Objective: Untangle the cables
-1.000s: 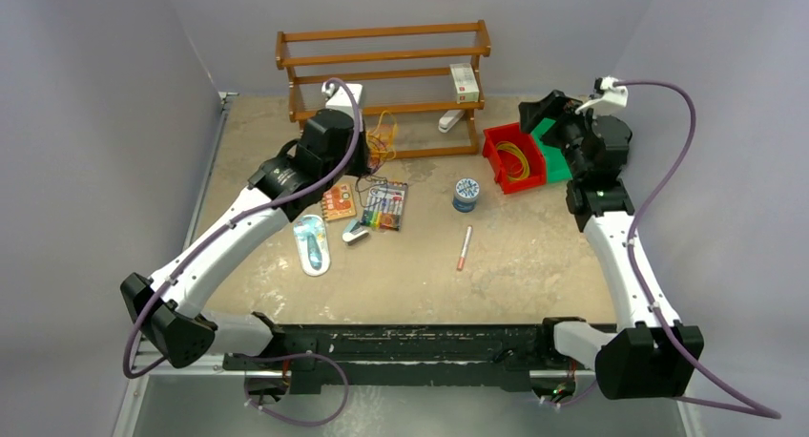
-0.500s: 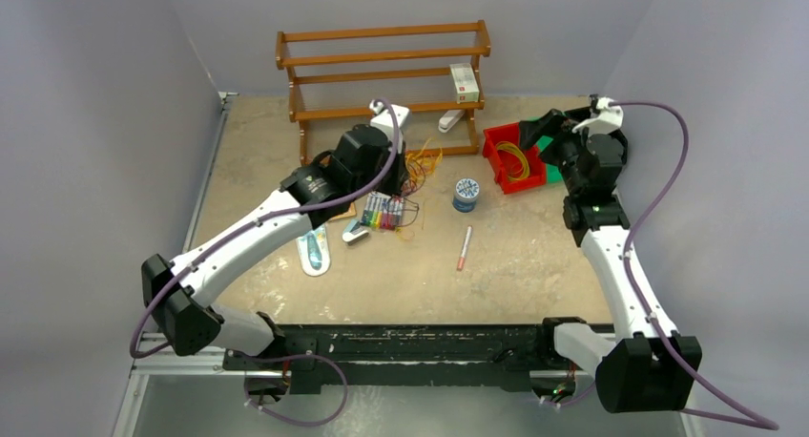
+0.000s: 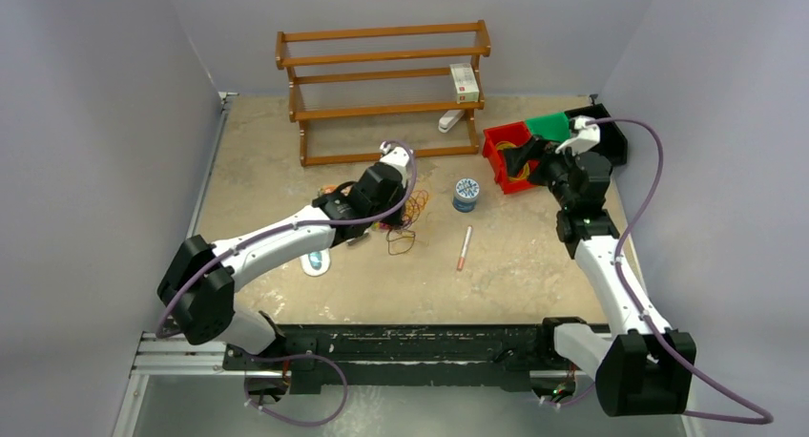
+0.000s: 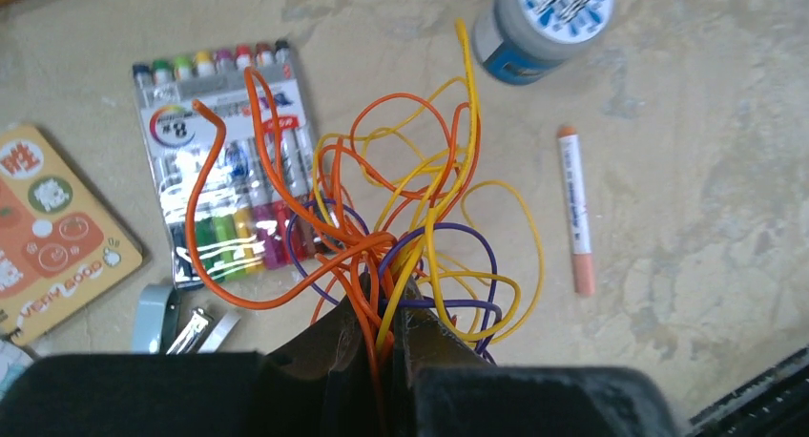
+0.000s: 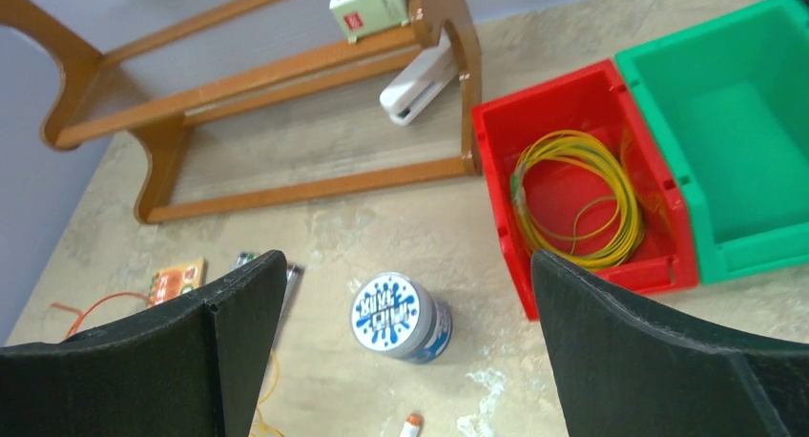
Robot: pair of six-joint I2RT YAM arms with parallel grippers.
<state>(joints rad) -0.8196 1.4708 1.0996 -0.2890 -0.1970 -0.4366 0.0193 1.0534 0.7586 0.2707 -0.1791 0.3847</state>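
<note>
My left gripper (image 4: 382, 308) is clamped narrow on the tangle of thin yellow, orange-red and dark purple wire loops (image 4: 367, 249). The strands pinch together right between its fingers. From there the loops fan out over the mottled beige table (image 4: 687, 170). One orange end curls over the clear pack of coloured markers (image 4: 229, 170), though whether it touches the pack I cannot tell. A long yellow strand reaches toward the round jar with the blue-and-white lid (image 4: 549, 17). The white and orange crayon-like stick (image 4: 575, 208) lies just beside the outermost yellow loop, apart from it.

My right gripper (image 5: 408, 260) is spread wide and grips nothing. Between its fingers I see that same jar, and off to the right a red plastic bin (image 5: 572, 84). A neat coil of yellow wire (image 5: 520, 194) lies inside it. A green plastic bin (image 5: 754, 160) touches the red bin's side.
</note>
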